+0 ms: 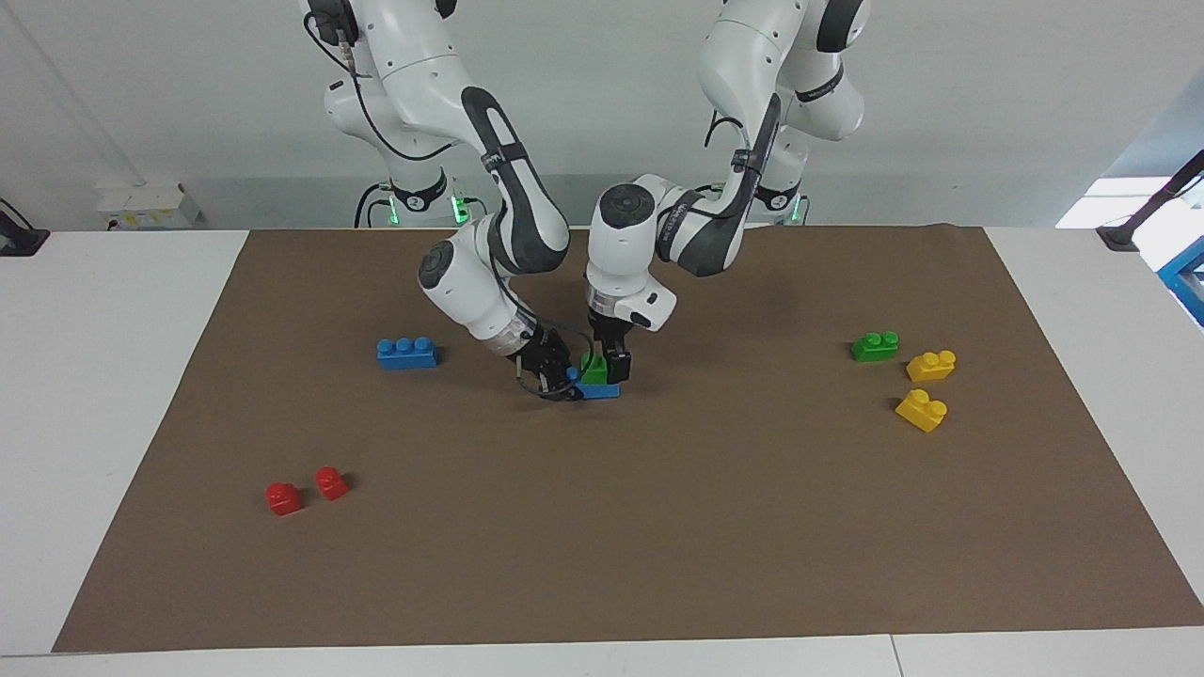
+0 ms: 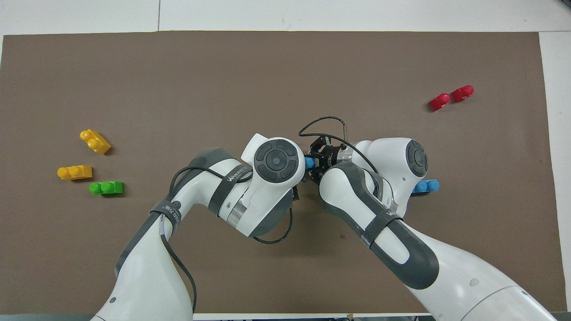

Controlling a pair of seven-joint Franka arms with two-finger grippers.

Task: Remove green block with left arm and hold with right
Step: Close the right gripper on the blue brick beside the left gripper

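Separating the stacked green block from its blue base

The white bench [image 1: 113,376] carries a brown mat [image 1: 658,527], and both arms meet over the middle of it. The right arm [image 1: 470,282] slants down with its jaws closed tight on the end of the blue brick [image 1: 602,389] that points toward that arm's end of the bench. The left arm [image 1: 696,235] comes almost straight down over the same stack. Its jaws are spread wide on either side of the green block [image 1: 594,368] and, by my reading, are not yet pinching it. That block sits pressed onto the top of the blue brick.

To do this step well, the left jaws should close squarely on the block's flat sides, below the studs. They should then pull straight up or rock gently, while the right jaws keep the base pinned flat. A slanted pull could drag the whole stack or twist the base out of the right jaws' hold.

No box, tray or bin shows; everything lies loose on the mat. A blue three-stud brick [image 1: 406,353] lies toward the right arm's end. A second green block [image 1: 875,347] and two yellow bricks [image 1: 930,366] [image 1: 921,410] lie toward the left arm's end. Two small red pieces [image 1: 283,498] [image 1: 330,482] lie farther from the robots.
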